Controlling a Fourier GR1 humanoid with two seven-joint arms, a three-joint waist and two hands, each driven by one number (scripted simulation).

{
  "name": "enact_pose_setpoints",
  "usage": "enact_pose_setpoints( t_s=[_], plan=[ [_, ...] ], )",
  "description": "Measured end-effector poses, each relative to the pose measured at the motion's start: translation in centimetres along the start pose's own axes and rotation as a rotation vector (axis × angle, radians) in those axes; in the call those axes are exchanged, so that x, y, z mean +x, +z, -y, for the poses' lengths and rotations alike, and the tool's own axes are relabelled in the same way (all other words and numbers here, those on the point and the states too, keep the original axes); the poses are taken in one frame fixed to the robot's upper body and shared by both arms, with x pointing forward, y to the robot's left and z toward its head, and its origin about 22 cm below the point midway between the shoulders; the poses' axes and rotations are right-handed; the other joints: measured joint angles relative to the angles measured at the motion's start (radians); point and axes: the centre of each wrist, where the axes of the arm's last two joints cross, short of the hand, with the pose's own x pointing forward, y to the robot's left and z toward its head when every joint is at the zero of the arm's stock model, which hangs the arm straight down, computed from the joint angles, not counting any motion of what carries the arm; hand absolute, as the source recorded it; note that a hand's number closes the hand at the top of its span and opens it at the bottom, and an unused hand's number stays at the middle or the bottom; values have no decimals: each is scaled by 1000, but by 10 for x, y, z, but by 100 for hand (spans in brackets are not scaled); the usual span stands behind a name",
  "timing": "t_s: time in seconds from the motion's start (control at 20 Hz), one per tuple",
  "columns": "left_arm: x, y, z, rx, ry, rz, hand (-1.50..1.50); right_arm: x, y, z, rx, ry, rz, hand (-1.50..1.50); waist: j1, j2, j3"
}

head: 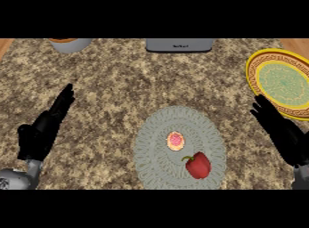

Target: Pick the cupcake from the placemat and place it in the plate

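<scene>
Cupcake (175, 140) sits on the placemat (153, 133) beside a red pepper (197, 165), untouched; nothing looks done yet. The plate (285, 84) at the far right of the bench (117, 84) holds nothing. Left hand (43, 129) and right hand (285, 133) rest spread, holding nothing; grasp, carry and placing remain.

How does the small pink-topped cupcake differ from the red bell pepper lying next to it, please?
The small pink-topped cupcake is round and pale-rimmed; the red bell pepper is larger, solid red, with a green stem. The cupcake sits near the middle of the grey round placemat, the pepper nearer its lower edge. Both rest on that placemat.
</scene>
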Motion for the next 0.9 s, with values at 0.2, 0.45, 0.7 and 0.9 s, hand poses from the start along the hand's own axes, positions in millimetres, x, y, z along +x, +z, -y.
enact_pose_setpoints(
  t_s=[0.2, 0.45, 0.7, 0.9],
  plan=[
    [-18, 5, 6, 36, 64, -97, 0, 31, -4, 0, -144, 61, 165, 150, 3, 12, 8],
    [-45, 20, 19, 55, 186, -266, 0, 67, 6, 31, -470, 333, 274, -150, -17, 17, -1],
    [-54, 26, 31, 48, 269, -323, 0, 50, 19, -4, -761, 336, 403, -150, -19, 15, 7],
    [-55, 24, 39, 35, 296, -338, 0, 39, 46, -50, -816, 343, 464, -150, -9, 18, 10]
  ],
)
